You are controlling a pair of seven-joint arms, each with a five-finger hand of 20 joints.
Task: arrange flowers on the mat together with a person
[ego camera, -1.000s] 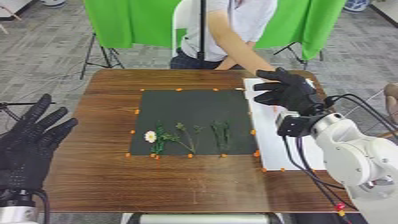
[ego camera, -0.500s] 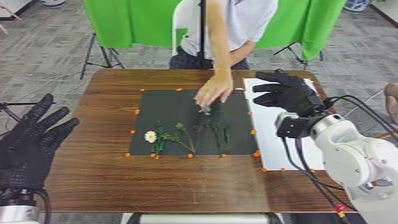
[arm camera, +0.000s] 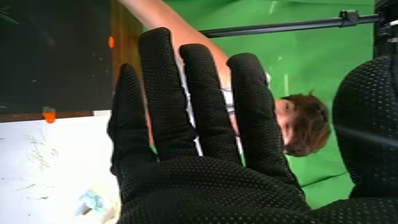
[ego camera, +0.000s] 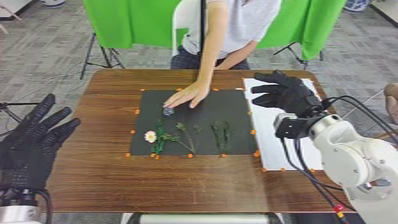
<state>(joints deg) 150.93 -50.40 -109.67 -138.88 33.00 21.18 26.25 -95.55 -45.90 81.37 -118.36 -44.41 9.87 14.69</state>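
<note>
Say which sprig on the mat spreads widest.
The middle sprig, between the white flower and the right-hand stems; its branches splay outward, while the other greenery is narrow and near straight.

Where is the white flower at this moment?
In the head view, the white flower lies near the left edge of the dark mat, towards the robot, just left of a green stem.

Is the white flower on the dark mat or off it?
On it: in the head view the white flower lies inside the dark mat, close to its left edge.
</note>
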